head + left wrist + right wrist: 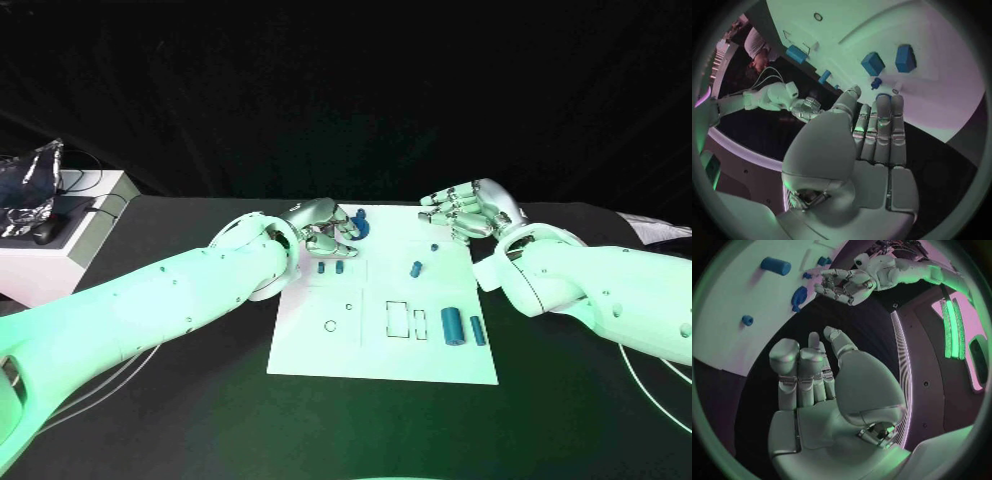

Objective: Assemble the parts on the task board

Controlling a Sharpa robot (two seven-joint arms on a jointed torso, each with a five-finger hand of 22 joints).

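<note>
While the task board [378, 345] lies mid-table, the left hand [323, 230] is held over its far left corner, fingers bent and partly open, nothing gripped. The right hand [469, 210] is held beyond its far right corner, fingers loosely curled, empty. Blue parts [451, 324] are spread across the board

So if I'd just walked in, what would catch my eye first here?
Probably the flat white task board in the middle of the black table, dotted with small blue parts such as the blue cylinder lying near its right side. Then the two silver hands at its far end: the left hand over the board's far-left corner, the right hand just past its far-right corner, fingers apart and holding nothing.
</note>
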